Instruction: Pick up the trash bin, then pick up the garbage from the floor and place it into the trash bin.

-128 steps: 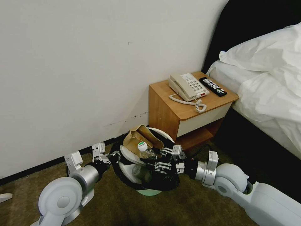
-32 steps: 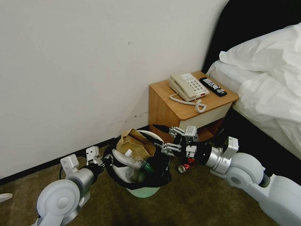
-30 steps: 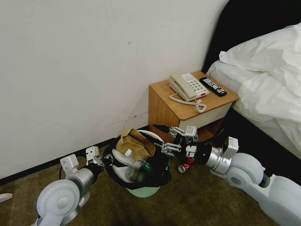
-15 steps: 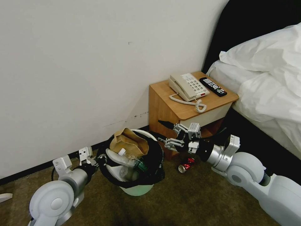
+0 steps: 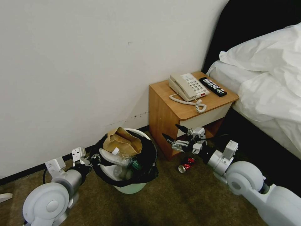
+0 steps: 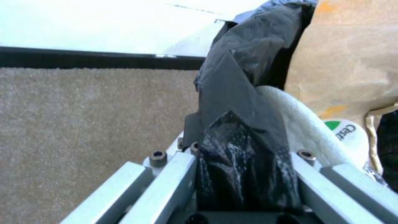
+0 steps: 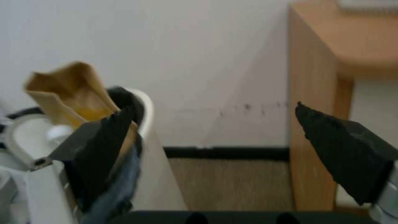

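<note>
Left gripper point(image 5: 94, 159) clamps the bin point(image 5: 131, 187) rim, right gripper point(image 5: 175, 135) spread empty high and off to the side of the can point(image 5: 186, 164) on the floor; best move over it pointing down, drop, straddle its middle, squeeze gently.

Carpet floor point(image 5: 175, 201): trash bin point(image 5: 131, 187), 1 red can point(image 5: 186, 164), nightstand point(image 5: 185, 106) w/ phone point(image 5: 187, 86), remote point(image 5: 213, 86).

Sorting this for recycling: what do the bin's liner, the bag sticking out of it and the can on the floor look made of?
The trash bin liner looks like thin glossy black plastic film: it crinkles and glints. The brown bag looks like matte kraft paper, creased and standing stiffly. The red can looks like shiny metal, probably aluminium, dented.
</note>
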Robot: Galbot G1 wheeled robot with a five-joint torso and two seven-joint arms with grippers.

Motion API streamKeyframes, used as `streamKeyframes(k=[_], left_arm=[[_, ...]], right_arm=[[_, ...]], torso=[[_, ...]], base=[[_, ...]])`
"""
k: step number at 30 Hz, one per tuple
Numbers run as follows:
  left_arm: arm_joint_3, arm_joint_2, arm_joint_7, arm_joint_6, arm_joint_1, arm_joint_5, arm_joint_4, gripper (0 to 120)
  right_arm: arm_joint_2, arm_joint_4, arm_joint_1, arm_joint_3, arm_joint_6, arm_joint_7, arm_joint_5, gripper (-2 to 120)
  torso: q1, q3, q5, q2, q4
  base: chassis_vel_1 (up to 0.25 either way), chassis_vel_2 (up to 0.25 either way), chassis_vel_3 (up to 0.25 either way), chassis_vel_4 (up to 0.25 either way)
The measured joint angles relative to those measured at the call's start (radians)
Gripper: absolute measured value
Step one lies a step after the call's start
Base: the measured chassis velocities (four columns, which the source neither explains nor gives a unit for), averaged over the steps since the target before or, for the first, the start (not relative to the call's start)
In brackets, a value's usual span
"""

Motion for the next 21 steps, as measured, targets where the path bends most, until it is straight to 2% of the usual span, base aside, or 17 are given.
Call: streamKeyframes(k=[4,6,7,10,13,17,20,21], left_arm=[[-0.001,0.004,-0.003,-0.001,0.002,-0.002,-0.008,4],[0.001,0.009,-0.008,-0.002,0.003,-0.007,-0.016,4],[0.001,0.014,-0.016,-0.003,0.003,-0.015,-0.02,4],[-0.001,0.017,-0.02,-0.004,0.004,-0.022,-0.023,4],[-0.019,0.034,-0.03,-0.006,0.013,-0.045,-0.032,4],[-0.027,0.038,-0.031,-0.006,0.019,-0.051,-0.036,4],[-0.039,0.041,-0.031,-0.007,0.027,-0.064,-0.042,4],[-0.039,0.041,-0.031,-0.007,0.027,-0.064,-0.042,4]], right_arm=[[0.013,0.003,-0.016,-0.007,-0.018,0.041,0.017,100],[0.031,0.012,-0.021,-0.026,-0.035,0.093,0.038,100],[0.056,0.021,-0.025,-0.04,-0.058,0.155,0.069,100],[0.069,0.024,-0.028,-0.048,-0.07,0.195,0.084,100],[0.097,0.03,-0.044,-0.062,-0.107,0.316,0.135,100],[0.106,0.032,-0.048,-0.062,-0.121,0.356,0.15,100],[0.149,0.039,-0.032,-0.082,-0.157,0.506,0.218,100],[0.149,0.039,-0.032,-0.082,-0.157,0.506,0.218,100]], torso=[[0.0,0.0,-0.0001,0.0,0.0],[0.0,0.0,-0.0001,0.0,0.0],[0.0,0.0,-0.0002,0.0,0.0001],[0.0,0.0,-0.0001,0.0,0.0001],[0.0,0.0,-0.0001,0.0,0.0],[0.0,0.0,-0.0002,0.0,0.0],[0.0,0.0,-0.0002,0.0,-0.0002],[0.0,0.0,-0.0002,0.0,-0.0002]], base=[[0.0,0.0,0.0,0.0],[0.0,0.0,0.0,0.0],[0.0,0.0,0.0,0.0],[0.0,0.0,0.0,0.0],[0.0,0.0,0.0,0.0],[0.0,0.0,0.0,0.0],[0.0,0.0,0.0,0.0],[0.0,0.0,0.0,0.0]])
